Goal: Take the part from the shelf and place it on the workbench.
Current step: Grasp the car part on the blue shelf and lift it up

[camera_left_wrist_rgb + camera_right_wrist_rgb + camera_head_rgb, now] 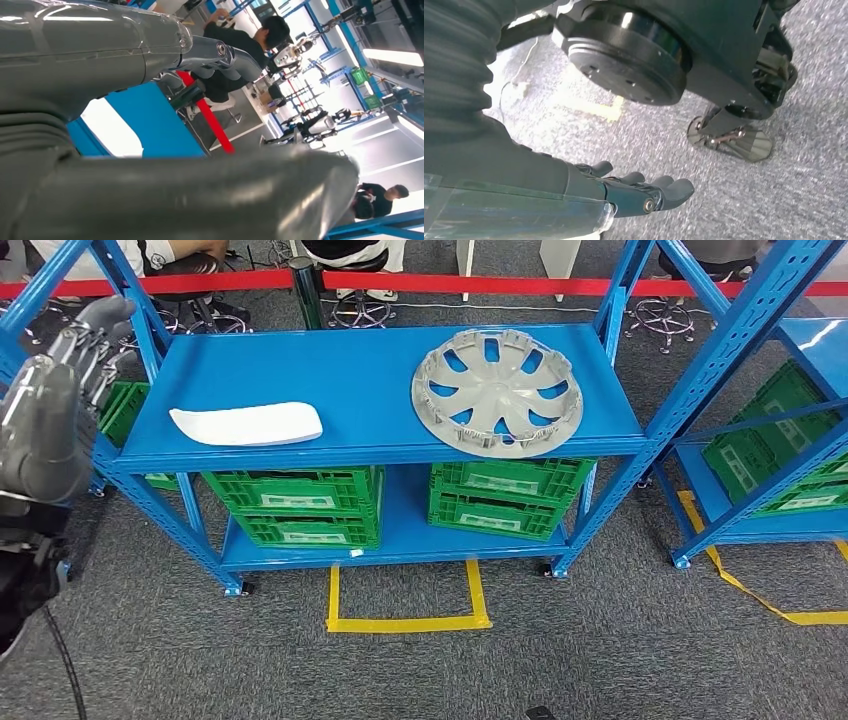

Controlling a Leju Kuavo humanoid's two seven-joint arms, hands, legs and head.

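A white curved part [248, 424] lies on the left of the blue shelf's top board [360, 370]. A silver wheel cover [497, 391] lies flat on the right of the same board. My left hand [62, 390] is raised at the shelf's left end, beside the upright post and left of the white part, with fingers [95, 335] spread and holding nothing. The left wrist view looks past the left hand [100, 50] to the white part [107, 127] on the blue board [150, 117]. My right hand [624, 192] hangs over the grey floor, fingers stretched out and empty.
Green crates [300, 505] [505, 497] fill the lower board. A second blue shelf [790, 440] with green crates stands to the right. A yellow tape square [405, 605] marks the carpet in front. A red barrier [450, 283], stools and seated people are behind.
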